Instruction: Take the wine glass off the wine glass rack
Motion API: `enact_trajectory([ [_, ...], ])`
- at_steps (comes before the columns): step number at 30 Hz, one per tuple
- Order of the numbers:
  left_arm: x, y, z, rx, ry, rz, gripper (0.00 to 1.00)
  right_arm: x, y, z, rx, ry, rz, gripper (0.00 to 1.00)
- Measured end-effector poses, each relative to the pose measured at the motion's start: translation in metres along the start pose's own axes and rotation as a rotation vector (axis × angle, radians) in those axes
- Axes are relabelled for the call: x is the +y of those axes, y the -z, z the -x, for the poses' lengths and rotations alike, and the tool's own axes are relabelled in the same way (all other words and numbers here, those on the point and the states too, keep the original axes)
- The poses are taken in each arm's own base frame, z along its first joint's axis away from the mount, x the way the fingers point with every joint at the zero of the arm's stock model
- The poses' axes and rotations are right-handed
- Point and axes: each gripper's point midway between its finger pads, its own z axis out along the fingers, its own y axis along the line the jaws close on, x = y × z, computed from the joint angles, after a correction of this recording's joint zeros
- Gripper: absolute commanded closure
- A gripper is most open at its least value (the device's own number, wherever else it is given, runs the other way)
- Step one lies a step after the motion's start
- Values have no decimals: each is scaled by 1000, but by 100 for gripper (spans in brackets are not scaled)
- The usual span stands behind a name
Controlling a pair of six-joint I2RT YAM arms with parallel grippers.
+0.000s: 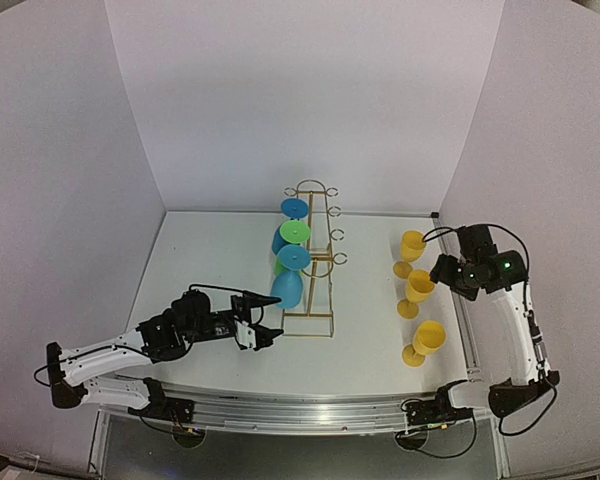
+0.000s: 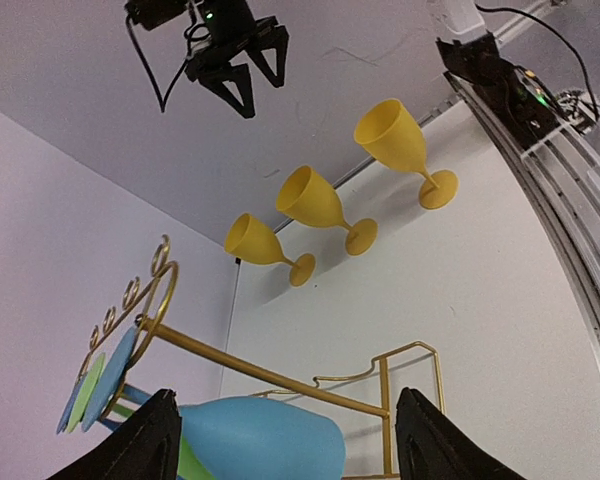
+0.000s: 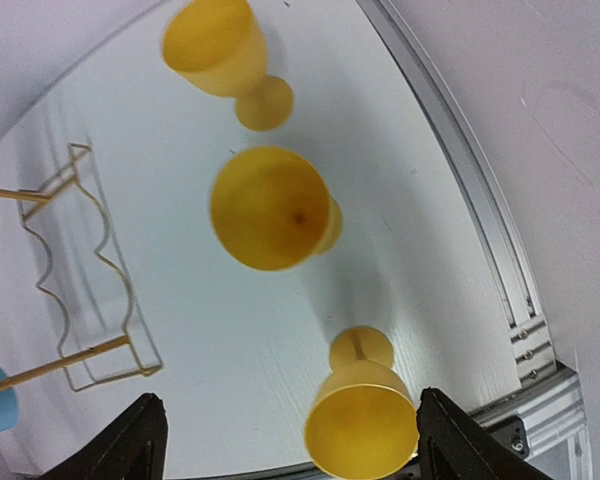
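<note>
Three yellow glasses (image 1: pixel 419 288) stand right of the wine glass rack (image 1: pixel 320 268), bare table (image 1: pixel 365 300) between.

The white table (image 1: pixel 220 330) carries the gold wire wine glass rack (image 1: pixel 308 334), which stands upright on its rectangular base near the middle of the surface, a little toward the near side. To the right, well apart from the rack, three yellow wine glasses stand upright on their feet in a row running from far to near: the far glass (image 1: pixel 411 246), the middle glass (image 1: pixel 419 287) and the near glass (image 1: pixel 428 338), each apart from its neighbour. An aluminium rail (image 1: pixel 310 412) borders the table's near edge.
</note>
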Motion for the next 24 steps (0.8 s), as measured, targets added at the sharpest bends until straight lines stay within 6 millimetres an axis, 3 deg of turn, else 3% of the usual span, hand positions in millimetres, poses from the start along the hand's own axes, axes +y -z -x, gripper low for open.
enact_trajectory([
  [4,25,16,-8,26,152,72,31,32,32,28,-61,19,135,19],
  [7,55,26,-22,73,344,128,32,53,44,41,-72,33,216,19],
  [12,130,48,-28,84,726,254,33,74,42,48,-34,42,280,19],
  [16,165,51,-34,73,1044,245,35,82,37,45,-3,39,302,20],
  [20,177,33,-61,96,1375,170,32,90,38,47,-11,28,331,20],
  [24,155,8,-77,130,1663,26,32,108,33,47,-22,48,409,20],
])
